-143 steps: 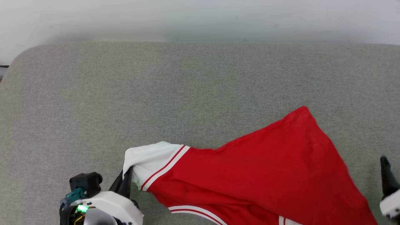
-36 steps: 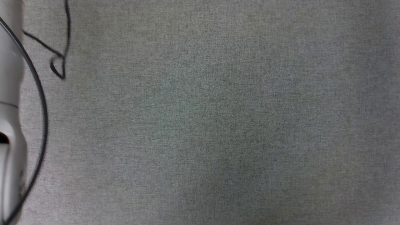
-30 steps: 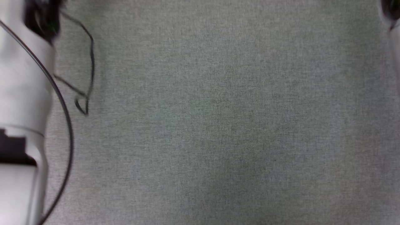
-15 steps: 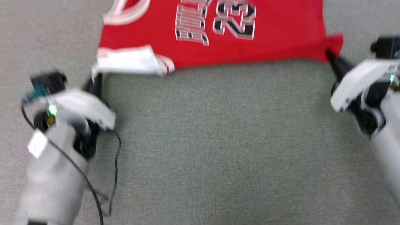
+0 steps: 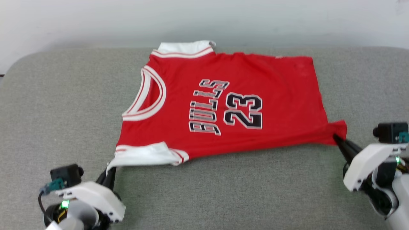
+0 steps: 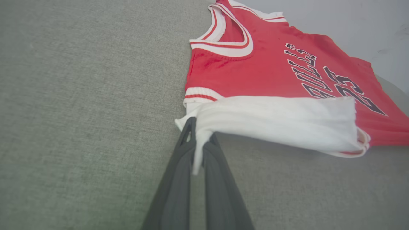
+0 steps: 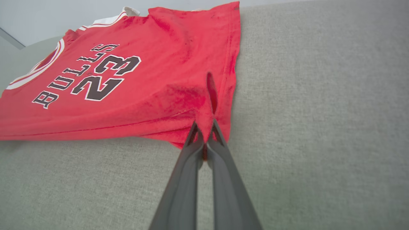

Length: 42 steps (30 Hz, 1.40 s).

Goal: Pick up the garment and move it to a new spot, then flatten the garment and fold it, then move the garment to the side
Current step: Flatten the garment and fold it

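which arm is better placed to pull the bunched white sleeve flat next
Left, likely. The left gripper is shut on the white sleeve at the near edge of the garment, so it can tug it flat. The right gripper is shut on the red hem corner at the other end.

Grey fabric surface [image 5: 204, 191] (rounded corner), pale wall [image 5: 204, 19]

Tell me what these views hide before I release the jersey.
- Underside of the garment: all views, pressed against the grey cushion.
- How much cloth the left pincer and right pincer clamp: wrist views, fingers cover it.
- Right forearm: head view, cut by frame edge.
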Tool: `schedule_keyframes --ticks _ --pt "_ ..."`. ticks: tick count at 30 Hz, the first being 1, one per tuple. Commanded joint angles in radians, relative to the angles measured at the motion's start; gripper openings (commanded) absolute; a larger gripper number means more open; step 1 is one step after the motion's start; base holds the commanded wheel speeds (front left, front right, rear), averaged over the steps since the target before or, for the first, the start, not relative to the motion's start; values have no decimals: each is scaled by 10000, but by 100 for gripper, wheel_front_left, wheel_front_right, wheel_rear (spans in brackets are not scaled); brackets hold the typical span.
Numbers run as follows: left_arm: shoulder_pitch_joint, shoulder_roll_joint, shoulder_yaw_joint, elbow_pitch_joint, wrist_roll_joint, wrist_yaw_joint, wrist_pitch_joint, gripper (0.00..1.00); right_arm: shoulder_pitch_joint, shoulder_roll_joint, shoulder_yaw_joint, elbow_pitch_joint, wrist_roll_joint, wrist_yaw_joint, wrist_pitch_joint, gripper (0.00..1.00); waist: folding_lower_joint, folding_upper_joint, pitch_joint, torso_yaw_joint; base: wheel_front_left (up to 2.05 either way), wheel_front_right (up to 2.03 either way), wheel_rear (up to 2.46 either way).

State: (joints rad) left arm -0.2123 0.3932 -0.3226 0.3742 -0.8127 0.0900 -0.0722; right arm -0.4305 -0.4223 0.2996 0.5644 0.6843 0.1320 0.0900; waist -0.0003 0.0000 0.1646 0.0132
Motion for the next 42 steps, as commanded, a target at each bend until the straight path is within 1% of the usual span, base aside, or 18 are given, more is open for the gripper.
schedule_keyframes --ticks 1,5,9,12,15,17,20,24,26,27,33,39,42 --pt "669 226 140 -614 -104 380 188 0 596 -51 -279 -268 -173 -25 116 0 3 0 -333 67 0 0 0" --pt "2057 463 207 -2119 -264 1119 714 0 1872 199 -931 -1039 -425 -25 493 0 3 0 -682 146 0 0 0" --pt "3120 669 262 -3257 -471 1664 1181 0 3147 531 -1768 -1929 -815 -25 838 0 3 0 -881 254 0 0 0" --pt "3765 797 307 -3916 -603 2003 1498 0 4029 873 -2402 -2625 -1120 -25 1191 0 3 0 -998 337 0 0 0" --pt "4224 985 313 -4506 -696 2348 1883 0 4849 1358 -3131 -3321 -1394 -25 1499 0 3 0 -1039 437 0 0 0" --pt "4407 1079 367 -4897 -763 2511 2055 0 5294 1679 -3557 -3790 -1591 -25 1713 0 3 0 -1047 480 0 0 0" --pt "4498 1268 434 -5400 -685 2671 2163 0 5709 2081 -3921 -4474 -1863 -24 2062 0 3 0 -970 476 0 0 0" --pt "3991 1364 470 -5638 -540 2570 2109 0 5701 2350 -4198 -4977 -2188 -24 2456 0 3 0 -805 452 0 0 0" --pt "3560 1288 428 -5546 -511 2418 2051 0 5446 2411 -4295 -5160 -2327 -24 2547 0 3 0 -655 455 0 0 0" --pt "3560 1288 428 -5546 -511 2418 2051 0 5446 2411 -4295 -5160 -2327 -24 2547 0 3 0 -655 455 0 0 0" --pt "1968 1020 201 -4554 -385 1837 1959 0 4548 2338 -4171 -5144 -2598 -22 2712 0 3 0 -174 372 0 0 0" --pt "487 788 133 -3313 -259 1317 1684 0 3640 2166 -3999 -4840 -2676 -22 2726 0 3 0 219 296 0 0 0" --pt "-109 703 -14 -2740 -212 1051 1733 0 3244 2140 -3837 -4629 -2677 -22 2739 0 3 0 485 248 0 0 0"
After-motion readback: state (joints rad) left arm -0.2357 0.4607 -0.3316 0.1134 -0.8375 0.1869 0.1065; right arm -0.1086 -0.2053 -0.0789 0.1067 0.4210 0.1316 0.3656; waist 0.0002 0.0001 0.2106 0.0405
